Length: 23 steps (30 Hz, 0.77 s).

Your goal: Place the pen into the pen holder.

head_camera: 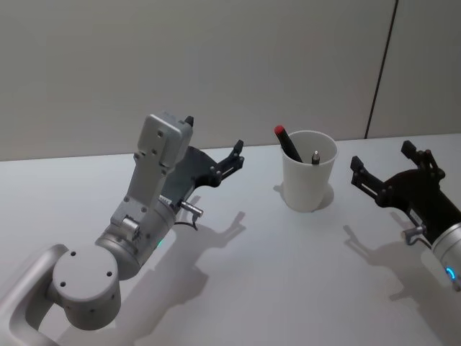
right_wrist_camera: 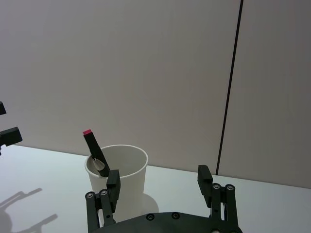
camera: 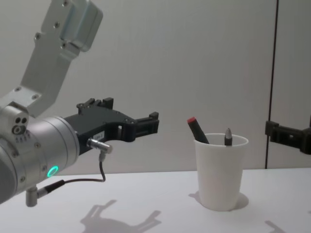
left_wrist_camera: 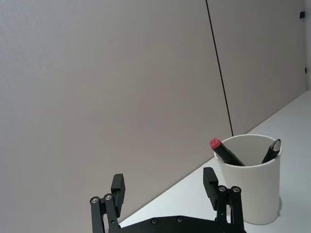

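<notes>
The pen holder, a white paper cup, stands upright on the white table between my two arms. A black pen with a red end leans inside it. A second dark pen stands in the cup beside it. My left gripper hovers open and empty, left of the cup and above the table. To the cup's right, my right gripper is open too, holding nothing.
The white table runs back to a plain grey wall with a dark vertical seam behind the cup's right side. A cable hangs under my left wrist.
</notes>
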{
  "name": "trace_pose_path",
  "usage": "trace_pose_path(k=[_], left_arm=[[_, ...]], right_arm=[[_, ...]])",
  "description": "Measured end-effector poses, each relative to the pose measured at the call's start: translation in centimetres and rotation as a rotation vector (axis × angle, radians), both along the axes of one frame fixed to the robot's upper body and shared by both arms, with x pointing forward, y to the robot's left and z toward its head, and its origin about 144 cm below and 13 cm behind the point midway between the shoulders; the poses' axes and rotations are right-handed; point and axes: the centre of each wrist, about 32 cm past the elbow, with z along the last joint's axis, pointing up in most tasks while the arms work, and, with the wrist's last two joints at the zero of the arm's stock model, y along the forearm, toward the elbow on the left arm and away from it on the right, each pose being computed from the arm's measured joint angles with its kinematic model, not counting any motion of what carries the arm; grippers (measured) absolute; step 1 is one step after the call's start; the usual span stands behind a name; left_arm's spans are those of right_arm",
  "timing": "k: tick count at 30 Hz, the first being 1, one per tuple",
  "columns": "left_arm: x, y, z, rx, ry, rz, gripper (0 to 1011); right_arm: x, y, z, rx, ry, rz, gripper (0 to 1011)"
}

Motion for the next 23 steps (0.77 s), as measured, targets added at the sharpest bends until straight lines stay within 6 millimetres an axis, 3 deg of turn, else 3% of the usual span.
trace_pose_path(k=[23], left_arm=[[0.0, 0.01, -0.02, 0.001, -0.001, 0.003, 1001]], right_arm=[[-0.01, 0.02, -0.01, 0.0, 0.0, 0.001, 1002]])
